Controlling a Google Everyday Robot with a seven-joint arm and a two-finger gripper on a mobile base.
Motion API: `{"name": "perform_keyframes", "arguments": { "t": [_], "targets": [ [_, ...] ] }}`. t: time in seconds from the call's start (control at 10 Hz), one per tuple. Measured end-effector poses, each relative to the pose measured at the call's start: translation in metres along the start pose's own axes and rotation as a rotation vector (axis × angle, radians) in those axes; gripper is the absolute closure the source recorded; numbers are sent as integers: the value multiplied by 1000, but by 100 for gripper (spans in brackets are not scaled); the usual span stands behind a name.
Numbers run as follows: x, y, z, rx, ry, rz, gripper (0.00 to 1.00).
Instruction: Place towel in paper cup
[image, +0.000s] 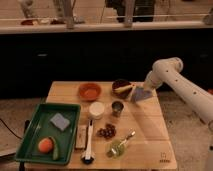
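My gripper (145, 86) is at the back right of the wooden table (145, 125), at the end of the white arm coming in from the right. It is shut on a grey-blue towel (142, 94), which hangs from it just above the table, right of the dark bowl (121, 87). The white paper cup (96, 109) stands upright near the middle of the table, well to the left of the towel and nearer the front.
A metal cup (117, 107) stands right next to the paper cup. An orange bowl (90, 91) is behind them. Grapes (107, 131), a green bottle (119, 146) and a white brush (88, 145) lie in front. A green tray (37, 131) with a sponge and an orange is at the left.
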Motion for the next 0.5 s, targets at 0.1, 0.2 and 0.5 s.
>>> {"name": "perform_keyframes", "arguments": {
  "t": [0.1,0.2,0.5],
  "targets": [
    [-3,-5,-12,17,-9,-8,100],
    [-5,-7,-19,26,-17,-15,100],
    [-16,-11,-44,55,-56,-48,100]
  ]
}}
